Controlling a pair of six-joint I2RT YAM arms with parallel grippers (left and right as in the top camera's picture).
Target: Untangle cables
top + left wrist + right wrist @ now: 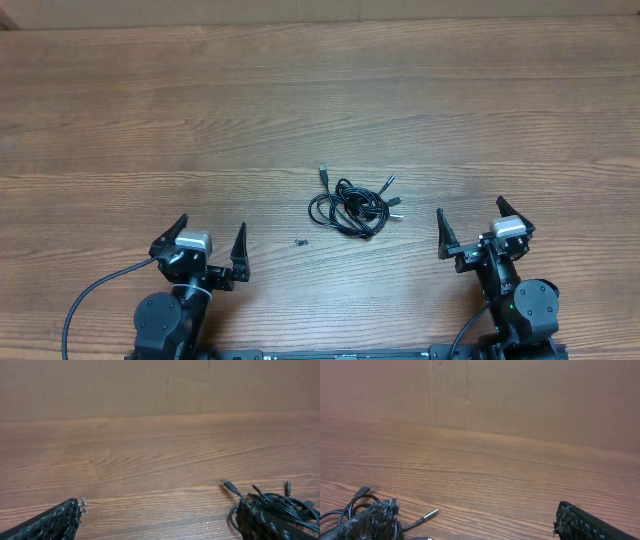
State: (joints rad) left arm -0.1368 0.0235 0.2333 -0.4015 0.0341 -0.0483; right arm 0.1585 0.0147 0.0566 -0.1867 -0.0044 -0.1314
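The cables lie in one tangled black bundle near the table's middle, with small plug ends sticking out up-left and to the right. My left gripper stands open at the front left, well short of the bundle. My right gripper stands open at the front right, also apart from it. In the left wrist view the cables show at the lower right, partly behind one of the fingers. In the right wrist view the cables sit at the lower left, a silver-tipped plug pointing right.
A small dark speck lies on the wood-grain table left of the bundle. A brown cardboard wall stands along the table's far edge. A thin black arm cable trails from the left gripper's wrist.
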